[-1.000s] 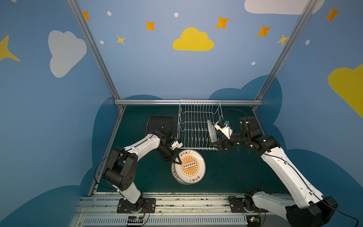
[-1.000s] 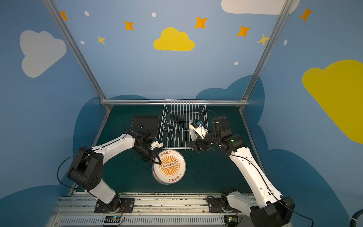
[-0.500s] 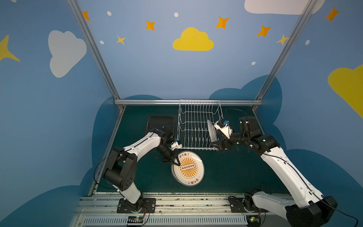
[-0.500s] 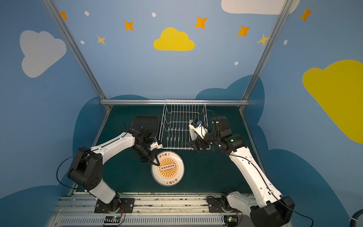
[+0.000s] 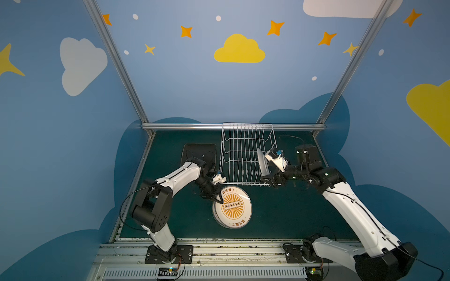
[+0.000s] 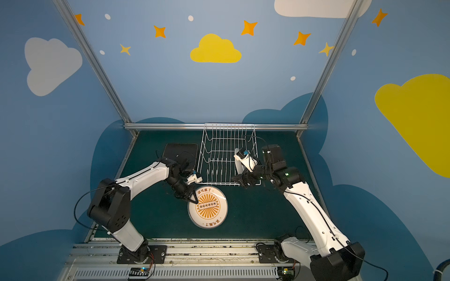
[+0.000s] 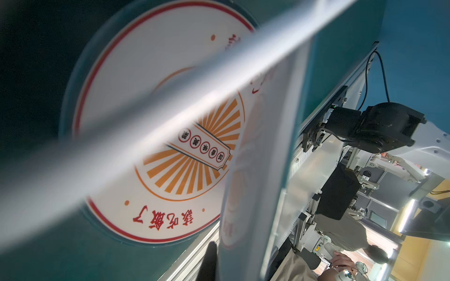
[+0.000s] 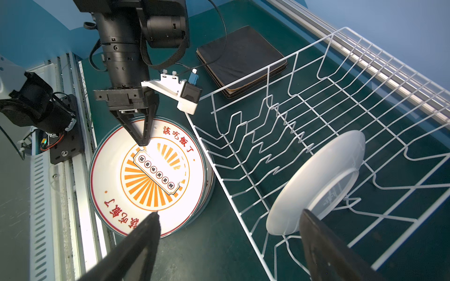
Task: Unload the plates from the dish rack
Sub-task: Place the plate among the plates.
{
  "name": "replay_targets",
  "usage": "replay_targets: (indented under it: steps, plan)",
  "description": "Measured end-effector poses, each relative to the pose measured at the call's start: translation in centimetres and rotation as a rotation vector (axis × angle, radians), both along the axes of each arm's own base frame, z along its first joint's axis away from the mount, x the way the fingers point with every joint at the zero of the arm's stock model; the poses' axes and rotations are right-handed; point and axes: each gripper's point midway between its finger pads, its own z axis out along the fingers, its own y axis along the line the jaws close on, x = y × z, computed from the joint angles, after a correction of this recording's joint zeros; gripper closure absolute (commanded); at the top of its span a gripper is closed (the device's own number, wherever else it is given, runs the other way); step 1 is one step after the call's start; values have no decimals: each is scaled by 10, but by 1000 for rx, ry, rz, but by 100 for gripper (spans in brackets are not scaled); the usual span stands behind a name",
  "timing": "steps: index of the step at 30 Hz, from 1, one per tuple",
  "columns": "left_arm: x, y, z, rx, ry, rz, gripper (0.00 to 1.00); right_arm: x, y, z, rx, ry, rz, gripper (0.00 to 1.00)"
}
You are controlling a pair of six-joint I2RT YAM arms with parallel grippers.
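V. little change: left hand (image 8: 143, 143) shut atop stacked plate (image 8: 109, 170), right hand (image 8: 230, 213) apart by last plate (image 8: 316, 180) in rack (image 8: 267, 68), so nrly unloaded.

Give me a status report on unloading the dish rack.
Left gripper shut, tip at the stacked round plates. Right gripper open at the last plate standing in the dish rack. Nothing blocking it.

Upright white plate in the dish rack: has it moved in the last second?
No. The upright white plate stands at the same wires on the right side of the dish rack as before.
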Motion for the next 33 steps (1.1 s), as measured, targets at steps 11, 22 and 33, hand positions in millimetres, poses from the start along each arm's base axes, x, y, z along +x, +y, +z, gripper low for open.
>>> replay_targets:
  steps: [11, 22, 33]
  plan:
    - [-13, 21, 18, 27, -3, 103, 93, 0, 0, 2, 9, -20, -1, 11]
    - [-33, 30, 0, 53, 52, 258, 91, 0, 0, 0, 12, -30, -1, 11]
    - [-17, 26, -20, 7, 48, 360, 78, 0, -2, 5, 25, -78, -10, 11]
